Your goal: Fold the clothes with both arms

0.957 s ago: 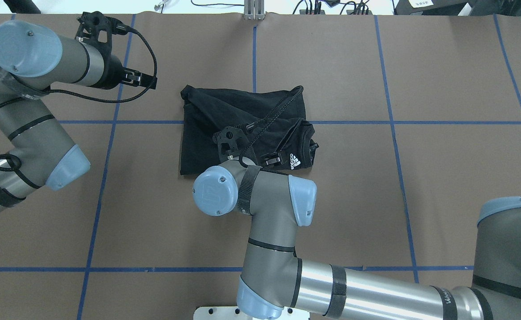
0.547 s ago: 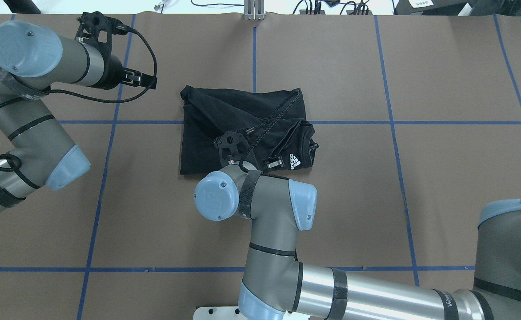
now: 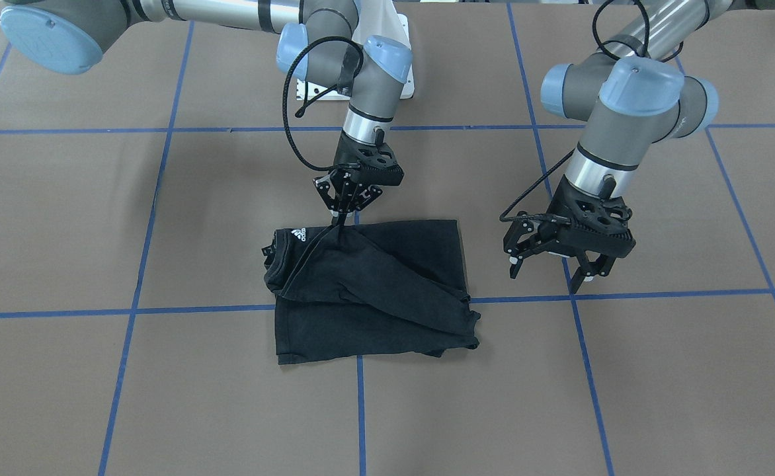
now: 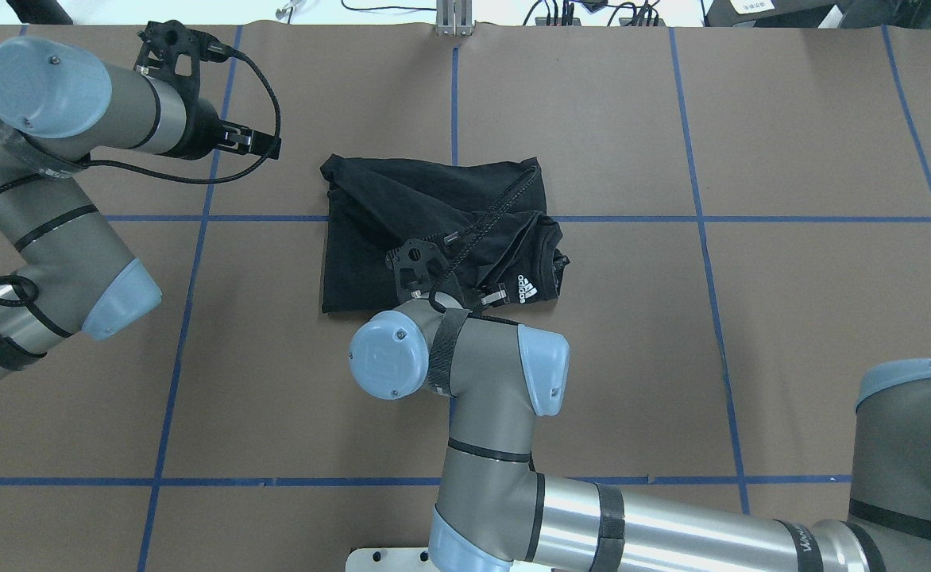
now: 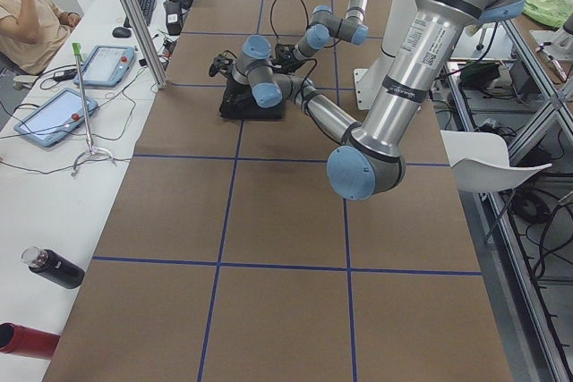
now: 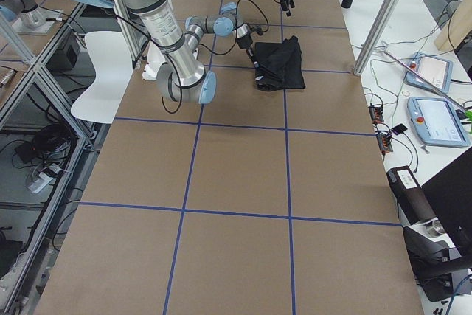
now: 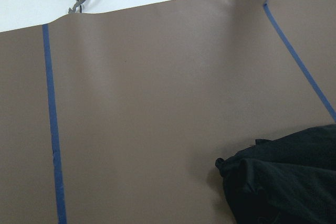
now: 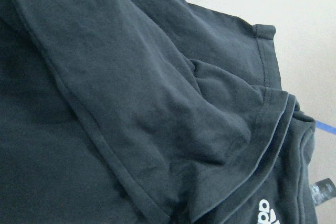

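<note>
On brown paper (image 3: 163, 396), right claw (image 3: 341, 221) pinches creased black T-shirt (image 3: 374, 291).

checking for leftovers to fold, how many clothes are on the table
1: a black T-shirt, lying folded before the robot, a pinch of it held in the right gripper. The left gripper hangs open beside it. More could hide underneath.

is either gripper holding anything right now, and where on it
The right gripper pinches the black T-shirt at its edge nearest the robot, beside the white logo, tenting the fabric. The left gripper hangs open, holding nothing.
</note>
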Robot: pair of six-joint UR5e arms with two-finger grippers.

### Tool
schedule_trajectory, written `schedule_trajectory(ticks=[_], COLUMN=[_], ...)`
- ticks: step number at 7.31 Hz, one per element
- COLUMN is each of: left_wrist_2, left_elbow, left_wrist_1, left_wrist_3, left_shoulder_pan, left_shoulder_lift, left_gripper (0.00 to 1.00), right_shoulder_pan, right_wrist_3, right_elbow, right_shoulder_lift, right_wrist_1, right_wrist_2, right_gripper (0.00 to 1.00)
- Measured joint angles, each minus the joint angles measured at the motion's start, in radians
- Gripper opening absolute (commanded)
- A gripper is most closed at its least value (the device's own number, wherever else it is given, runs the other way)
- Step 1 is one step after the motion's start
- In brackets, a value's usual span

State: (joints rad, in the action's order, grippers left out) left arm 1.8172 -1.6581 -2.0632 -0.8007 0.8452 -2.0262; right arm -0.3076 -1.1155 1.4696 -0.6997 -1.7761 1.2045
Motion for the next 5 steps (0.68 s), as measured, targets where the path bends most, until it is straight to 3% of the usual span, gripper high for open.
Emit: schedule_trajectory(ticks=[5], left_wrist_2=[-0.001], left_elbow=[-0.004], left_wrist_1=[-0.001], left_wrist_3=[-0.002], left_shoulder_pan=[0.0], left_shoulder_lift=[0.0], left_gripper=[1.0], right_shoulder_pan=[-0.189], right_wrist_3=[0.025], right_elbow=[-0.03], right_shoulder_lift=[0.011], right_wrist_1=[0.087], right_wrist_2=[0.011], right_gripper=[0.0])
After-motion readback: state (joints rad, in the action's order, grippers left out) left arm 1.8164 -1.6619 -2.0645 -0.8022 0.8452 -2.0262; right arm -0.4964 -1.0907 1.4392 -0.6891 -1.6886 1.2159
